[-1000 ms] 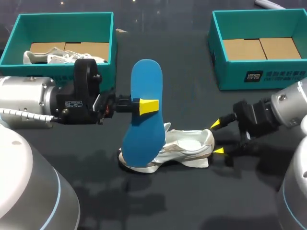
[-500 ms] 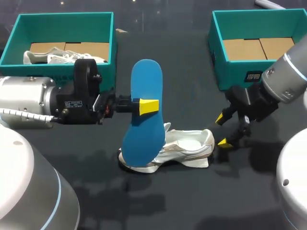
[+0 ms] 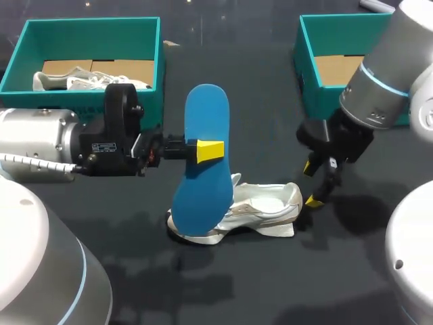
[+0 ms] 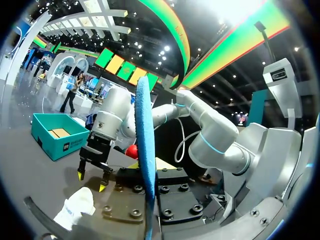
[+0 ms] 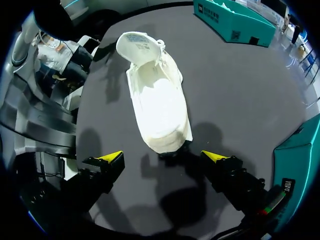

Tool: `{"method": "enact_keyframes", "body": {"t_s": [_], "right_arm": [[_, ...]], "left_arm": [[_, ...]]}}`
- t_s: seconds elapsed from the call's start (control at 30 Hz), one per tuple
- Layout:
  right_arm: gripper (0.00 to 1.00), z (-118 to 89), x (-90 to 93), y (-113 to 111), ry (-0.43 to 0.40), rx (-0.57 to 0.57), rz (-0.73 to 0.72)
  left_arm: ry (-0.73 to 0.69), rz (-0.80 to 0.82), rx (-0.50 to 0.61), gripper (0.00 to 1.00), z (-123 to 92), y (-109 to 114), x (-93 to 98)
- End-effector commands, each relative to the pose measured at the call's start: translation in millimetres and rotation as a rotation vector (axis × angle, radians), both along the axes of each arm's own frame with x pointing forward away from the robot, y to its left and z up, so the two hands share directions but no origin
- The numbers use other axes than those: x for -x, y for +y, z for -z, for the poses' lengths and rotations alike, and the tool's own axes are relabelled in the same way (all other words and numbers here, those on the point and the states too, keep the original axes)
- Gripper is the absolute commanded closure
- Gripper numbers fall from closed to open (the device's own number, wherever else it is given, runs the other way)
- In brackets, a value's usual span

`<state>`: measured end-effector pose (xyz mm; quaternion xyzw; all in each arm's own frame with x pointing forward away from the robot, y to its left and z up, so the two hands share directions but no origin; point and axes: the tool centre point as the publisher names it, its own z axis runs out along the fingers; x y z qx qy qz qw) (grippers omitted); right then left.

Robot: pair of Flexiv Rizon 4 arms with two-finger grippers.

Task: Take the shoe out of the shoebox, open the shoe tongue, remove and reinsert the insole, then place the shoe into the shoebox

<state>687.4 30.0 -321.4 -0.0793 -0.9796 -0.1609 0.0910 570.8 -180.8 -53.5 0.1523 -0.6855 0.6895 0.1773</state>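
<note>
Got the blue insole pinched upright in the left gripper, with a yellow fingertip flat on its face and the lower end down at the white shoe. Spotted that shoe out on the dark table, roughly 6 o'clock from the middle. Right gripper at the shoe's 3 o'clock, just beside it, fingers spread wide and grasping nothing. Teal shoebox at 10 o'clock with a second shoe inside, other shoebox at 2 o'clock.
</note>
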Motion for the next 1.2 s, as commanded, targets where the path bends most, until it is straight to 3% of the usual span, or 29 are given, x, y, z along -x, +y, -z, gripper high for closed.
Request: {"method": "enact_keyframes", "body": {"t_s": [0.03,0.43,0.67,1.2], "right_arm": [[0.00,-1.9,-1.7,4.1,0.004,0.077,-0.017],[0.00,-7.8,0.3,11.3,-0.023,0.092,0.036],[0.00,-10.6,-1.6,33.8,-0.054,0.099,0.026],[0.00,3.2,-29.2,72.7,-0.064,0.105,-0.029]], "left_arm": [[0.000,-0.002,0.002,1.00,0.8,-0.6,0.9],[0.000,-0.002,0.002,1.00,0.8,-0.6,0.9],[0.000,-0.002,0.002,1.00,0.8,-0.6,0.9],[0.000,-0.002,0.002,1.00,0.8,-0.6,0.9]]}}
